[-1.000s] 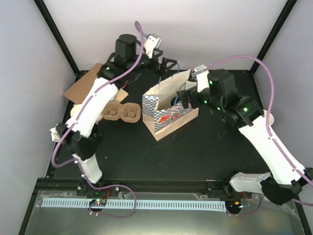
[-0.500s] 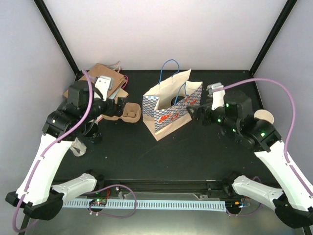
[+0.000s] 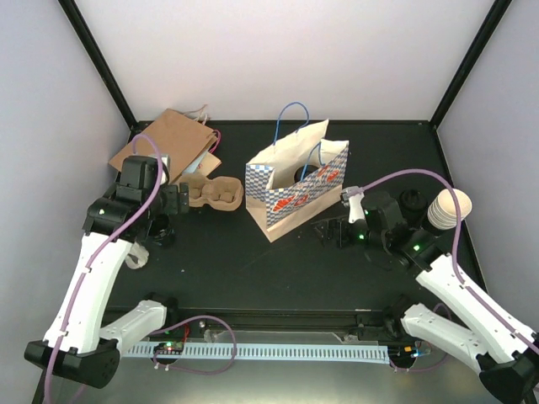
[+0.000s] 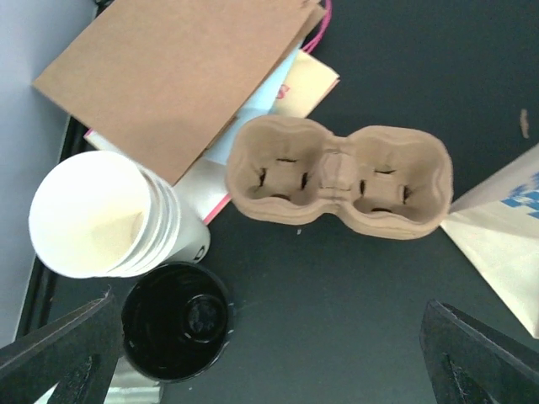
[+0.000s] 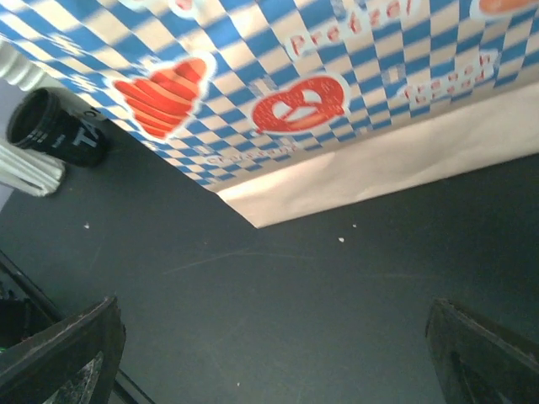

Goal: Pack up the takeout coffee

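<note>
One open, empty black cup (image 4: 175,320) upright on the black counter (image 3: 253,261), mouth facing up, at the left side, just beside a stack of empty paper cups (image 4: 94,215). From the left wrist, low and to the left in view, close by one of the left fingers (image 4: 66,360). Left fingers spread wide, gripping nothing, hanging above the bare patch between cup and cardboard carrier (image 4: 337,181). Plainly the nearer arm for this cup. Likely approach, as a judgement: a short shift toward the near left edge, then straight down along the cup's upright axis.

Second black cup (image 3: 412,202) at the right, next to another cup stack (image 3: 446,209), behind the right fingers (image 5: 67,358) rather than ahead of them. Right fingers also spread wide and empty, aimed at the checked bag (image 3: 295,183).

Carrier lying between left fingers and checked bag, both wells empty. Checked bag standing, mouth open upward, blue handles raised. Dark round shape inside, too shadowed to name. Flat brown bag (image 3: 168,141) at the far left corner, behind the carrier.
</note>
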`<state>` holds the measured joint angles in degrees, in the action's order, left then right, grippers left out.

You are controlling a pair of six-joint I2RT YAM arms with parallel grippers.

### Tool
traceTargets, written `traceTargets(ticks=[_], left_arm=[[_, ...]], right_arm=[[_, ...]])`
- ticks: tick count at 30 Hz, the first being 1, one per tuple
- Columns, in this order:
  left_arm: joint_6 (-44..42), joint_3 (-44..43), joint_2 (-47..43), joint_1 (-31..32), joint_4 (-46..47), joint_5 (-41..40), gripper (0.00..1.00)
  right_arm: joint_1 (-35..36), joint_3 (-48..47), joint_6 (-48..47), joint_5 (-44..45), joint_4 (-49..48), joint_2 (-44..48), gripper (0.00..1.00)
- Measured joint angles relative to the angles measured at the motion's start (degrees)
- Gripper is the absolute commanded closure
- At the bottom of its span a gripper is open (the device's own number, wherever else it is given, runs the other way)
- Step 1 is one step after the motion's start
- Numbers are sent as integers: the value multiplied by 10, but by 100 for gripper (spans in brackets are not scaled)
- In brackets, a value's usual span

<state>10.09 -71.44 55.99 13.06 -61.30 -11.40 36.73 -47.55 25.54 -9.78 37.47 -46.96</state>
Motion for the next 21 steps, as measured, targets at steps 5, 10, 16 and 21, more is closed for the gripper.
traceTargets(ticks=[5, 10, 16, 21], left_arm=[[15, 24, -12, -19, 7, -10, 2], [47, 69, -26, -21, 13, -14, 1], [126, 101, -31, -21, 11, -13, 1], [153, 92, -10, -22, 0, -17, 12]], right_arm=[[0, 48, 12, 3, -31, -10, 0], [0, 118, 22, 28, -78, 16, 0], [0, 142, 35, 86, -96, 13, 0], [0, 142, 42, 112, -106, -8, 0]])
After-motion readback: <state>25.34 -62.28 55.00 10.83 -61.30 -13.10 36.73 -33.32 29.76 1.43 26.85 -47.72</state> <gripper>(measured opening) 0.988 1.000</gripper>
